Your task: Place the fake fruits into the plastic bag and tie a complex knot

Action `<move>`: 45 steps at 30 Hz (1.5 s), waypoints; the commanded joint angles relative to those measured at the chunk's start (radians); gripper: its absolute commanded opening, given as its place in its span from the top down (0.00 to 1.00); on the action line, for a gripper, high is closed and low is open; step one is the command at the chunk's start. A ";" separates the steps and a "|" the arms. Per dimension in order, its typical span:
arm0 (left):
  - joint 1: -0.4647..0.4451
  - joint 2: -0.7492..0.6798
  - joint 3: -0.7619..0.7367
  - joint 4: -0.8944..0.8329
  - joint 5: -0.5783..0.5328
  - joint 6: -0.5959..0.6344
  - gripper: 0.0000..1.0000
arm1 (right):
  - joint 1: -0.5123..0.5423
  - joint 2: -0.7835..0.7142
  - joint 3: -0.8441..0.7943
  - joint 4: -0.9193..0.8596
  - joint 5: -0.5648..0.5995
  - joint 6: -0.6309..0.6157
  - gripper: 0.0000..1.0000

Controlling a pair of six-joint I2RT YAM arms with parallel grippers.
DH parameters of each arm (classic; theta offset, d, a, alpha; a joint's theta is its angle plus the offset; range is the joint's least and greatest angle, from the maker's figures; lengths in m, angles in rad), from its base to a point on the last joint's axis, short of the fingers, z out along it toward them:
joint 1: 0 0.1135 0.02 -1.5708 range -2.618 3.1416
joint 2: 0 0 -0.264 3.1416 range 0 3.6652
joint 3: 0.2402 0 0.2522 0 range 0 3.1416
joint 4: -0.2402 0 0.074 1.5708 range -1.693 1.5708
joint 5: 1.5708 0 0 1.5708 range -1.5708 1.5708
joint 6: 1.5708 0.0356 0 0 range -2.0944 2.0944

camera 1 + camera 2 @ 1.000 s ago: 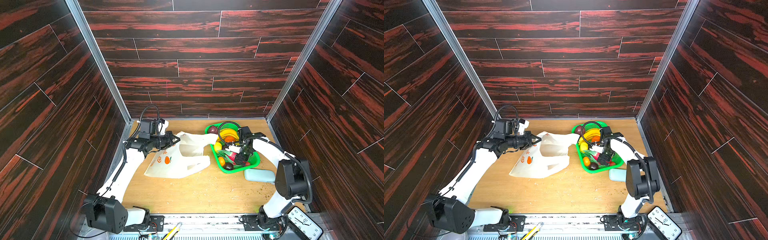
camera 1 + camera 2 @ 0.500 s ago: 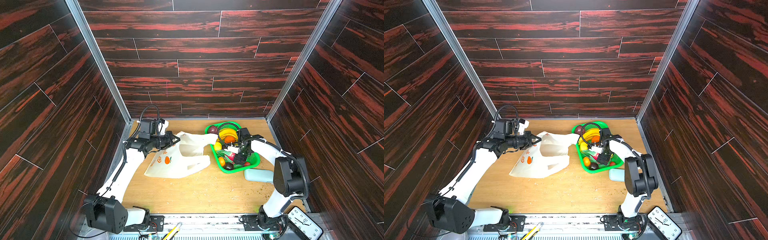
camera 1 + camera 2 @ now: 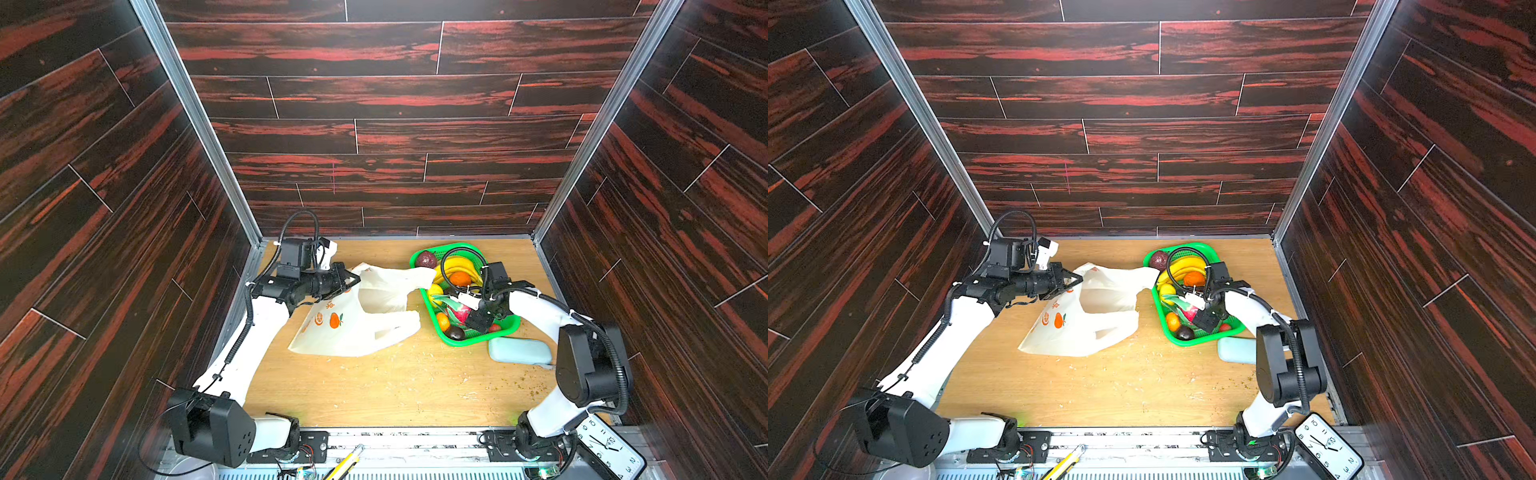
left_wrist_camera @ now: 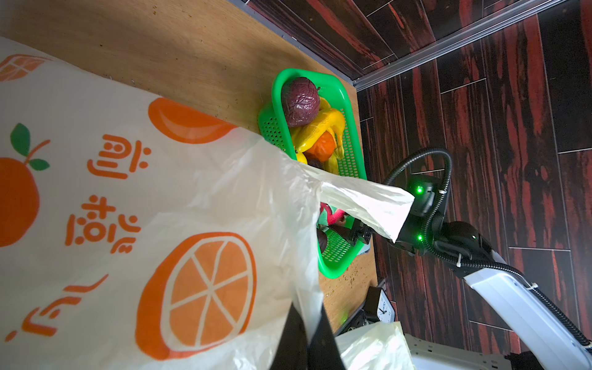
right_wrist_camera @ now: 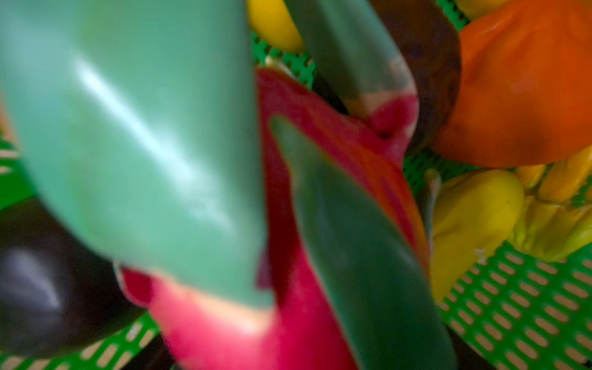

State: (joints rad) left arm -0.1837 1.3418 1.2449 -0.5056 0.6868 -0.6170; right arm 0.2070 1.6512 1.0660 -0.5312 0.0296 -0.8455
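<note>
Table point(image 3: 374, 386): bag point(image 3: 353, 328) lies left of centre, mouth facing the basket point(image 3: 469, 341), one strap reaching the basket rim. The basket sits on the right and holds all the fruits I can see. None visible in the bag. Pouch point(image 3: 519, 351) is just beside the basket's near edge, not involved.

Left claw point(image 3: 352, 281): pressed together on the bag's upper mouth edge, with film pinched between the fingers point(image 4: 294, 339) in the left wrist view. That lip is held off the table, so the mouth gapes.

Right claw point(image 3: 476, 322): down in the basket, right over the dragon fruit point(image 3: 459, 311). The right wrist view is filled with its pink body and green tips, blurred, and shows the dark fingertips at the bottom edge, one on either side. The jaws are spread wide.

Step, my read: first pick. Loading has barely begun and the knot is far off.

Next move needs:
- Jaws across the pink body, not the green tips, which will likely slip.
- Lift clear of the bananas point(image 3: 459, 264) and orange point(image 3: 460, 277).
- Carry over the rim and strap into the mouth.
- Left must hold the lip up, else the mouth collapses.
- The strap at the rim could snag.
</note>
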 commanded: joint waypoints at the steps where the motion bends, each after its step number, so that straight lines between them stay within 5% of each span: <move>1: -0.002 -0.009 0.019 -0.016 -0.005 0.013 1.00 | -0.040 -0.051 -0.028 0.030 -0.139 0.045 0.52; 22: -0.001 0.021 0.025 -0.020 -0.012 0.013 1.00 | -0.216 -0.335 -0.252 0.384 -0.528 0.320 0.53; 45: -0.004 0.069 0.025 0.007 0.009 -0.011 1.00 | -0.237 -0.640 -0.330 0.496 -0.813 0.595 0.53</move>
State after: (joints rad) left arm -0.1837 1.4094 1.2503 -0.5041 0.6807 -0.6224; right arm -0.0284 1.0592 0.7116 -0.0914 -0.6724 -0.3103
